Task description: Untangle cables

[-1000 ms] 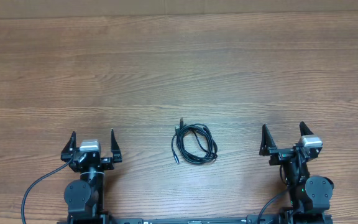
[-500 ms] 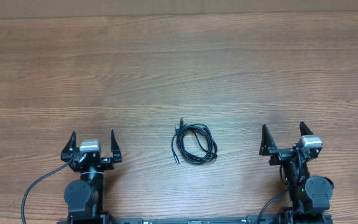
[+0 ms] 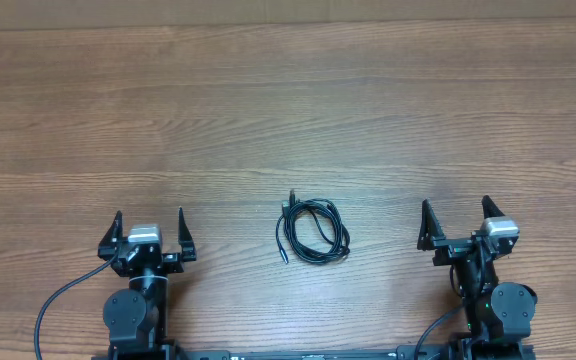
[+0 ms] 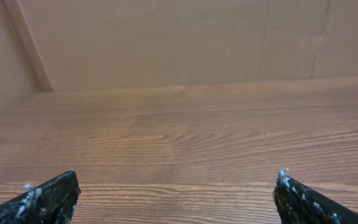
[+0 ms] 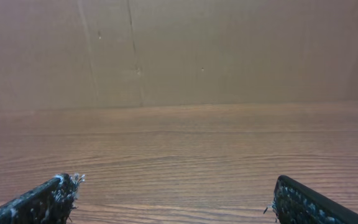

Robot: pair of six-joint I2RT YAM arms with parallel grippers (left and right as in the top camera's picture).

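Note:
The cables (image 3: 312, 232) are thin black cords looped in a small tangle on the wooden table (image 3: 288, 120), midway between the two arms near the front edge. One plug end points up at the top left of the tangle, another hangs at its lower left. My left gripper (image 3: 149, 222) is open and empty, well to the left of the tangle. My right gripper (image 3: 455, 212) is open and empty, well to its right. Both wrist views show only open fingertips (image 4: 176, 186) (image 5: 174, 190) over bare wood; the cables are out of view there.
A brown cardboard wall (image 4: 166, 43) stands along the far edge of the table and also shows in the right wrist view (image 5: 229, 50). A thin black wire (image 3: 63, 300) runs from the left gripper.

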